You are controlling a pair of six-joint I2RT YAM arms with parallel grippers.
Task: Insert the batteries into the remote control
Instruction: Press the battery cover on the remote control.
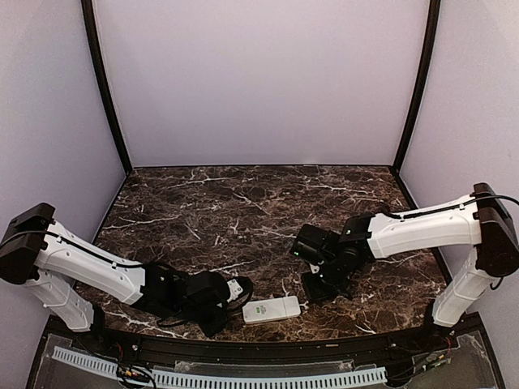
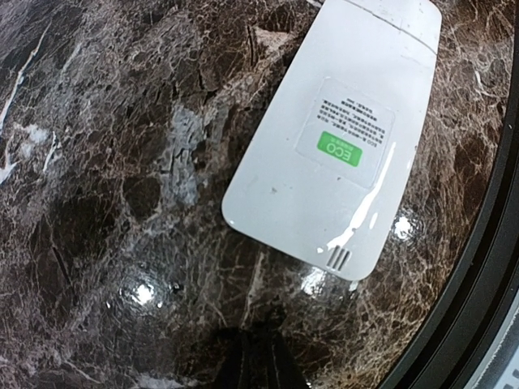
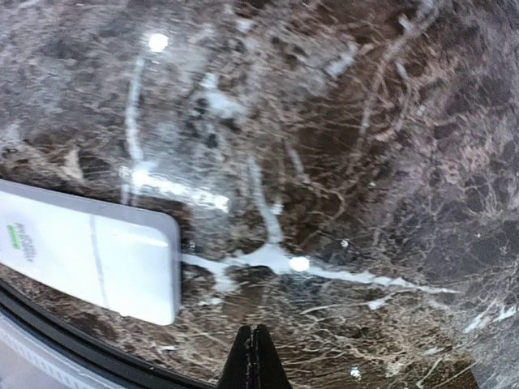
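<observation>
The remote control (image 1: 272, 309) lies flat near the table's front edge, back side up, so its white back with a green-marked label (image 2: 339, 151) shows and its face is hidden. My left gripper (image 1: 240, 301) hangs low just left of the remote; in the left wrist view its dark fingertips (image 2: 259, 348) sit close together with nothing between them, a short way off the remote's (image 2: 340, 138) vented end. My right gripper (image 1: 311, 292) is beside the remote's right end (image 3: 122, 259), shut (image 3: 256, 339) and empty. The batteries are out of view.
The dark marble table (image 1: 243, 211) is ringed by a black raised rim along the front (image 2: 478, 267) (image 3: 81, 344). Pale walls close the back and sides. A white slotted cable duct (image 1: 243, 377) runs below the front edge.
</observation>
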